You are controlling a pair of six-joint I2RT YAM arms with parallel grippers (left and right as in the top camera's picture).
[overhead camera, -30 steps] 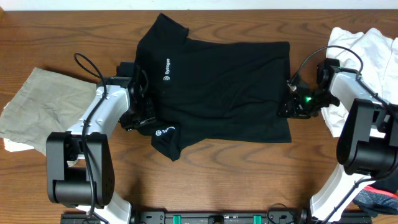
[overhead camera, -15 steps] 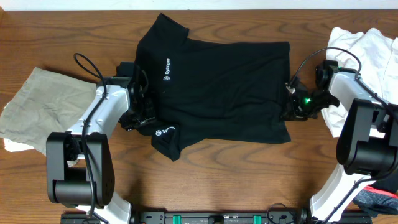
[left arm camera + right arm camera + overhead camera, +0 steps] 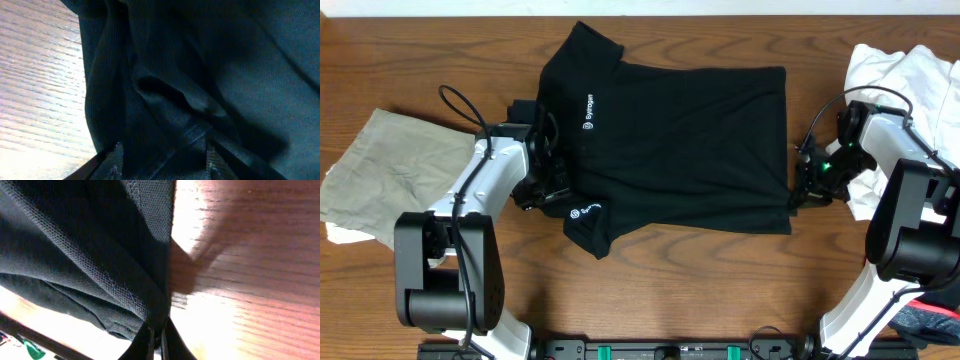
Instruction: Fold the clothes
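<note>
The black short-sleeved shirt (image 3: pixel 680 140) lies spread on the wooden table, collar to the left, with a small white logo (image 3: pixel 588 111) on its chest. At the shirt's right hem, near the lower corner, my right gripper (image 3: pixel 803 190) (image 3: pixel 157 341) is shut on a pinch of black fabric (image 3: pixel 100 255). My left gripper (image 3: pixel 546 186) (image 3: pixel 164 159) sits on the near sleeve at the shirt's left side. Its fingers (image 3: pixel 116 156) stand apart with rumpled black cloth (image 3: pixel 190 85) lying between them.
A khaki garment (image 3: pixel 380 175) lies at the left edge of the table. A white garment (image 3: pixel 905 65) is heaped at the back right, behind the right arm. A red and grey piece (image 3: pixel 935 322) shows at the front right corner. Bare wood (image 3: pixel 700 280) runs along the front.
My right gripper has closed on the shirt's right hem and shifted a little right and toward the front, tugging that edge with it. The left arm has not moved.
</note>
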